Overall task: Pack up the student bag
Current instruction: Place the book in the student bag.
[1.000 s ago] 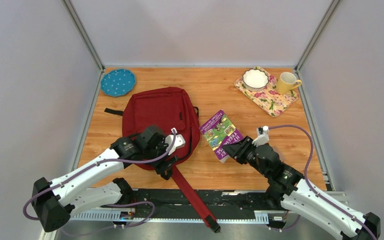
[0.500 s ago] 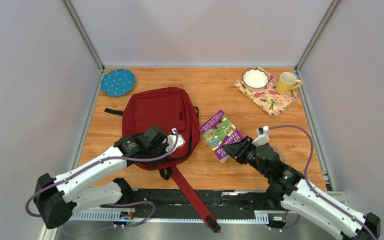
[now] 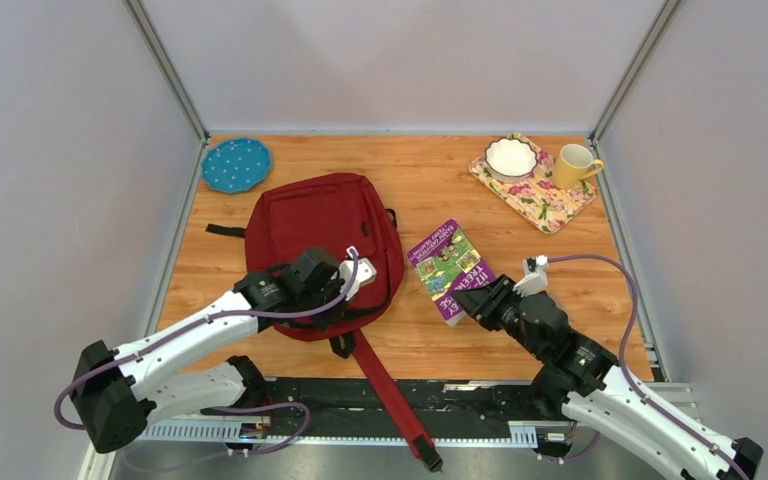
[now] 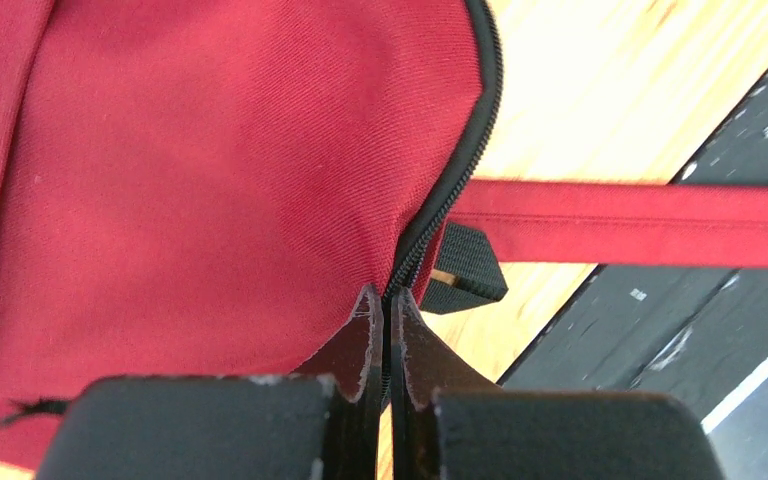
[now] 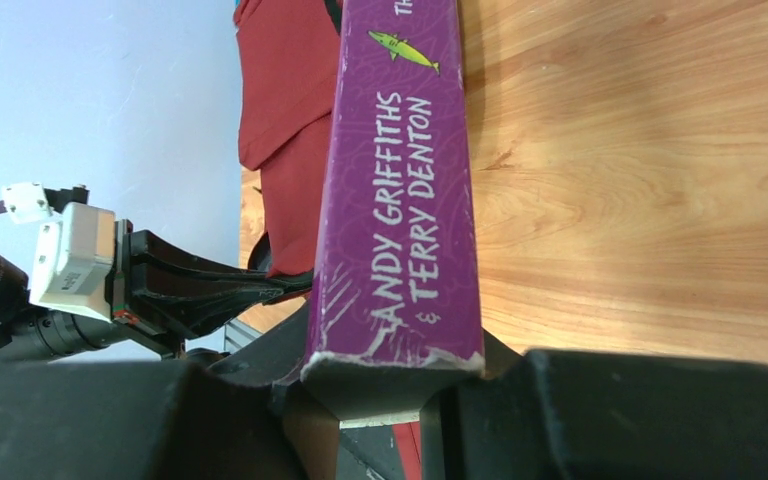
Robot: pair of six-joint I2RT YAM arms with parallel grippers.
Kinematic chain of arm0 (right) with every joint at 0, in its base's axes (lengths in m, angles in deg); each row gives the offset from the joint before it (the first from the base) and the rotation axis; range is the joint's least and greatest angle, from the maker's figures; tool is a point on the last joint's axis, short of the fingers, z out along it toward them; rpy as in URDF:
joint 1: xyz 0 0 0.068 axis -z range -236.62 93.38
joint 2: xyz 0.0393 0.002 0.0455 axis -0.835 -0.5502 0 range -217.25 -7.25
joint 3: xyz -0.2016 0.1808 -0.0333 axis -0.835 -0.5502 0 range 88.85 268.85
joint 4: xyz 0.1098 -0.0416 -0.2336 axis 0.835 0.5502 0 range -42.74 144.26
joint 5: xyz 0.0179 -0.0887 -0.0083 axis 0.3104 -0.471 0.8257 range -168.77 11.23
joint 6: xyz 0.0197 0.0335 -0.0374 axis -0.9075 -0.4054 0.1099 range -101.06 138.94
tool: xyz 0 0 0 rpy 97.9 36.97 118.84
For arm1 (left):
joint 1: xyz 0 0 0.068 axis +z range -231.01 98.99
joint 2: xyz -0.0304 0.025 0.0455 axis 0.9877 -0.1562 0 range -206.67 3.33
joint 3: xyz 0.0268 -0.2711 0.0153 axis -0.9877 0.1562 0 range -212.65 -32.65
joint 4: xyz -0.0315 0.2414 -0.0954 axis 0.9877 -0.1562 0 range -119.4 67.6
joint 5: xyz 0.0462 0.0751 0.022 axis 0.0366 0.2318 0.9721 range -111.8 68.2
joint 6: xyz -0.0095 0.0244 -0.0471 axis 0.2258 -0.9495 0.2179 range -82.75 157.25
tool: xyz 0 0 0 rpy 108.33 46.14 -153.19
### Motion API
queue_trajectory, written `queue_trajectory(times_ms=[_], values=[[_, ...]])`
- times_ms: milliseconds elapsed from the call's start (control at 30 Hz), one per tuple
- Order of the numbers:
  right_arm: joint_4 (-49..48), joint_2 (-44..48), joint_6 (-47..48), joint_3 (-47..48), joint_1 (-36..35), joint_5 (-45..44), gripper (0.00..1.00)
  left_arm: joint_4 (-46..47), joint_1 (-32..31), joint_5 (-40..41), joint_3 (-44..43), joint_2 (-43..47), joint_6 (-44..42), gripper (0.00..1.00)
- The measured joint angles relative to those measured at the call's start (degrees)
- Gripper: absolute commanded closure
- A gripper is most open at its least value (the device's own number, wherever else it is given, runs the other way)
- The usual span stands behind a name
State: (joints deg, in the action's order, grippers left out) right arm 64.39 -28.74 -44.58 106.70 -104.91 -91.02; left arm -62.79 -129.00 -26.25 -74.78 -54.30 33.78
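We are seeing one student bag (image 3: 325,235) lying flat at the desk's (image 3: 440,185) nine o'clock. The left gripper (image 4: 385,300) is holding its jaws together at the bag's zipper (image 4: 443,207). At the bag's three o'clock, the right gripper (image 3: 466,300) is clamping its jaws on one purple book (image 3: 447,262). One plate (image 3: 235,165) is sitting at eleven o'clock, and one bowl (image 3: 511,157), one mug (image 3: 575,165) and one tray (image 3: 550,205) are sitting at one o'clock.

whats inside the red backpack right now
Nothing of the inside shows: the student bag has its red fabric covering it, though the zipper is open where the left gripper is shut on the flap's edge. The purple book is outside, held by the right gripper.
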Motion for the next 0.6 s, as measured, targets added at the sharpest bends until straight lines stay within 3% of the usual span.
queue_trajectory(times_ms=[200, 367, 600], values=[[5.9, 3.63, 0.15, 0.98, 0.0, -3.63, 1.0, 10.51, -4.72, -4.76, -0.13, -4.37, 5.55, 1.0], [9.7, 5.6, 0.59, 2.12, 0.0, -5.81, 1.0, 13.92, -8.92, -5.92, -5.49, -10.45, 8.11, 1.0], [16.85, 8.09, 1.6, 6.64, 0.0, -6.8, 1.0, 14.1, -9.4, 1.64, -9.75, -8.7, 8.68, 1.0]])
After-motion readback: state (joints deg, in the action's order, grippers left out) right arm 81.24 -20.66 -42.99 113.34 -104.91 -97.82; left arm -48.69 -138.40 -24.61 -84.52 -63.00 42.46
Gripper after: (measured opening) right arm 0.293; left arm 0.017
